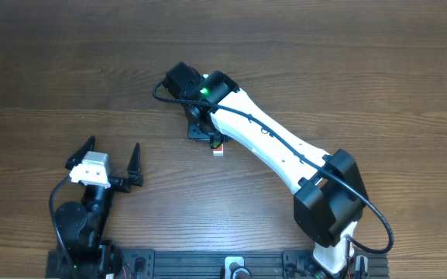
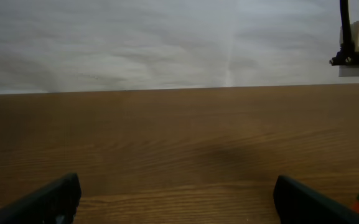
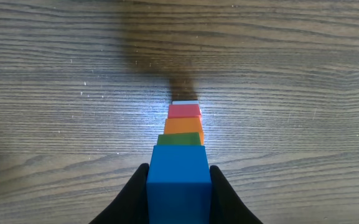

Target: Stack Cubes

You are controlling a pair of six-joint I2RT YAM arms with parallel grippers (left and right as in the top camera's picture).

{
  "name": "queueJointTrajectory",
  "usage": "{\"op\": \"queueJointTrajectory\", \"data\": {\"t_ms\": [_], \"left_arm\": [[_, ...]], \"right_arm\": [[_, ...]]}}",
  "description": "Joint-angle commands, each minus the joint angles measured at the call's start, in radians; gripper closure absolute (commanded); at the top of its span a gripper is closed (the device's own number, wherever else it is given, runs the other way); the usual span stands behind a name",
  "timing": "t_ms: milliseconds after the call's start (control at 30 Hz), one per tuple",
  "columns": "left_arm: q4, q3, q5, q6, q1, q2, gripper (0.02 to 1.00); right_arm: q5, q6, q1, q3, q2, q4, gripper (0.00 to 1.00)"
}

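Blue cube [image 3: 178, 186], pinched by the right gripper [image 3: 179, 170], caps an upright stack [image 3: 183, 126] standing vertical mid-table [image 3: 55, 74], left gripper [image 1: 115, 142] spread wide.

At middle of table [image 1: 324, 62], cube stack [image 3: 183, 127], top cube [image 3: 178, 183] on it within right pincer [image 3: 178, 169], left pincer [image 1: 114, 144] well apart leftward.

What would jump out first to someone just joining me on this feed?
The tower in the right wrist view: a blue cube on top, between the fingers of the right gripper, over a green cube, an orange cube and a red cube. In the top view the right arm reaches across the middle of the table, while the left gripper sits open at the left, holding nothing.
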Motion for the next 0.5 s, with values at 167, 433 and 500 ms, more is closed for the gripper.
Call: {"op": "queueJointTrajectory", "data": {"t_ms": [167,433,500], "left_arm": [[0.000,-0.006,-0.008,0.014,0.003,-0.007,0.018],[0.000,-0.006,-0.008,0.014,0.003,-0.007,0.018],[0.000,-0.006,-0.008,0.014,0.003,-0.007,0.018]], "right_arm": [[-0.005,0.006,-0.008,-0.017,0.018,0.002,0.750],[-0.005,0.006,-0.011,-0.017,0.018,0.002,0.509],[-0.005,0.006,-0.013,-0.017,0.018,0.002,0.432]]}}
